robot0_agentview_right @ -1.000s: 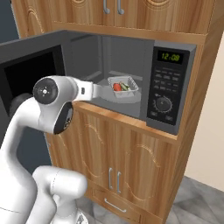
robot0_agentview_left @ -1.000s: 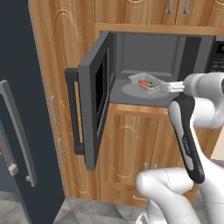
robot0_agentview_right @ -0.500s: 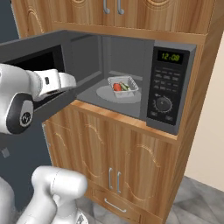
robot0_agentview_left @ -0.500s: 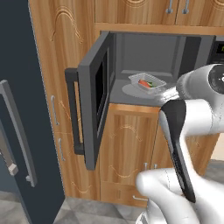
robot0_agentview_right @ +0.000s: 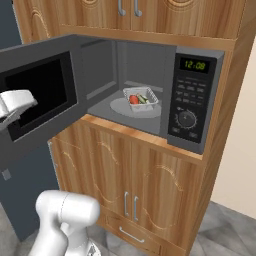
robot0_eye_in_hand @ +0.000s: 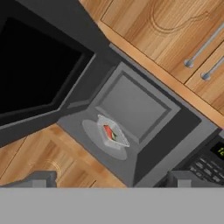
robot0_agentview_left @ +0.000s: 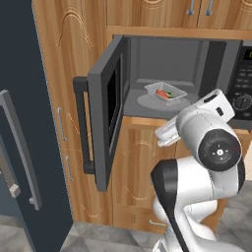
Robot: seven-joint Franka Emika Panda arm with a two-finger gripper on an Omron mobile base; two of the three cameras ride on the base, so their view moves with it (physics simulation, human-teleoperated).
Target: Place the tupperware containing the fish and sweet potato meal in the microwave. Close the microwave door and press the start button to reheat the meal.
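Hand view shows you the gripper (robot0_eye_in_hand: 109, 181) spread wide and holding nothing, outside the microwave (robot0_agentview_right: 150, 95); the tupperware (robot0_agentview_right: 140, 98) sits on the turntable (robot0_agentview_right: 120, 107) inside, and the microwave door (robot0_agentview_left: 107, 110) hangs open

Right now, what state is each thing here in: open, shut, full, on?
microwave door: swung wide open
microwave: cavity exposed, clock display lit
tupperware: on the turntable inside, food in it, no lid seen
gripper: open, empty, outside the microwave
upper cabinet doors: shut
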